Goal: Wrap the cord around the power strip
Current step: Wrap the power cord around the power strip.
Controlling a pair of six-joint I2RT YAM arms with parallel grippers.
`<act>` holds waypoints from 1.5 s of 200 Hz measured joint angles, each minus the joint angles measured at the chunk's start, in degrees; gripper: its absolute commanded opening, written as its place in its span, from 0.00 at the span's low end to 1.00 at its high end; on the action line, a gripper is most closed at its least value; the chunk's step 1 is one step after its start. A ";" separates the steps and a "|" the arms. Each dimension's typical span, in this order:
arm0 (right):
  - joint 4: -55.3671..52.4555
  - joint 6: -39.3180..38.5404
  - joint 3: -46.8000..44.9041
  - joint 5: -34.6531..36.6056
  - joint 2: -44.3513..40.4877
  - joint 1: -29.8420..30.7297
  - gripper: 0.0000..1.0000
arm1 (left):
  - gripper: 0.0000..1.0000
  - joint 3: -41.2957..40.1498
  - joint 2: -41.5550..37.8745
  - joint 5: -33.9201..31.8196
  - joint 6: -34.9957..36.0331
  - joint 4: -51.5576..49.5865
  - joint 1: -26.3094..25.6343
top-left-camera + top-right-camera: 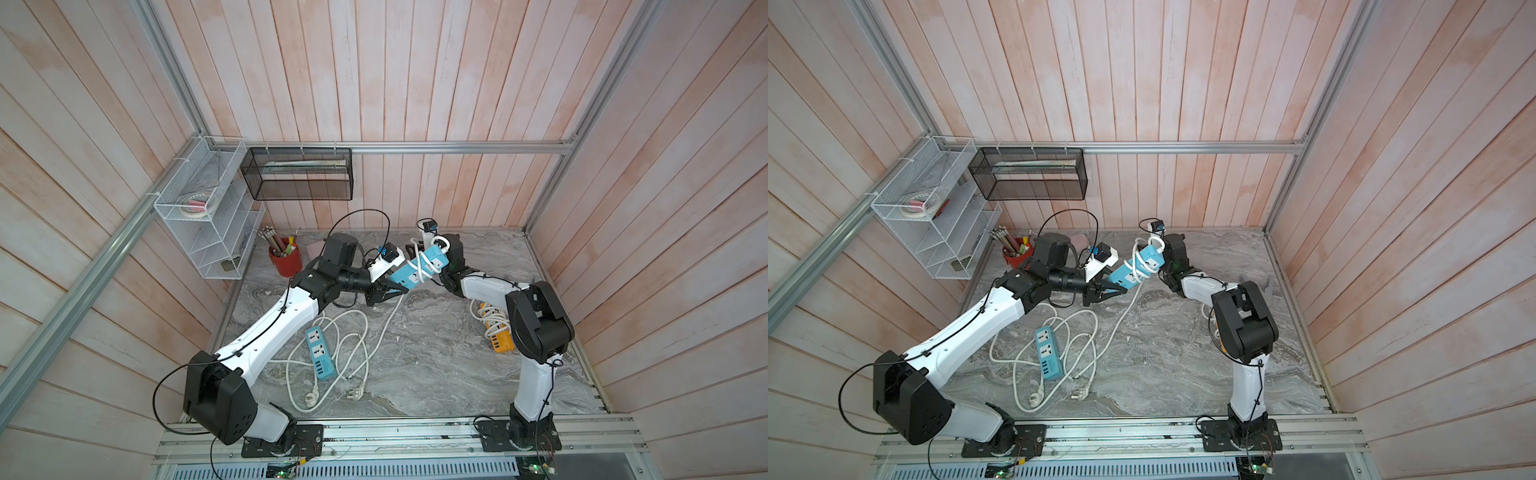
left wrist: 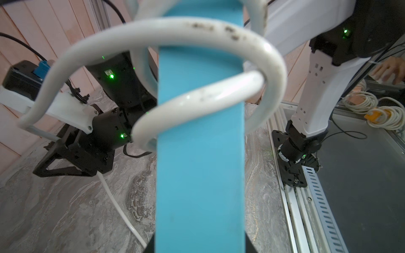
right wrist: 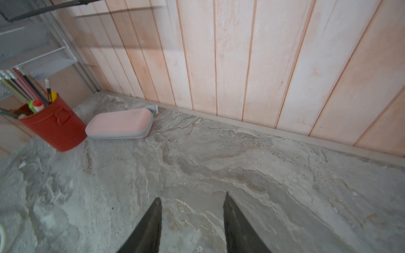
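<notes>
Power strip (image 2: 199, 175) clamped tight in the left hand (image 1: 399, 289).

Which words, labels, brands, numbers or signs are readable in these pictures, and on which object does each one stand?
No text can be read in any view.
Strip on the table: faint marks by its ports, too small to read.
Sticker on a black joint of the right arm: blurred.
Base ring of the right arm: light print, blurred.

Raised power strip (image 1: 434, 254) above table (image 1: 436, 361) centre-back; loose strip (image 1: 321, 353) front-left; pencil cup (image 1: 286, 262) back-left.
</notes>
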 measured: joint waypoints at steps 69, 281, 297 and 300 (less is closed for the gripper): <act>-4.07 7.69 1.25 8.26 5.92 1.92 0.08 | 0.00 -3.87 -0.59 -3.56 -12.94 11.23 4.70; -18.80 -61.31 6.84 15.52 -18.14 13.14 0.00 | 0.00 2.43 14.78 -33.86 1.70 -2.58 6.21; -22.47 -64.57 12.20 13.77 -17.05 11.98 0.00 | 0.00 -0.94 11.65 -31.67 6.23 -1.75 3.45; -23.41 -65.09 13.25 13.38 -16.72 11.69 0.00 | 0.00 -1.53 11.15 -31.28 7.21 -1.70 2.86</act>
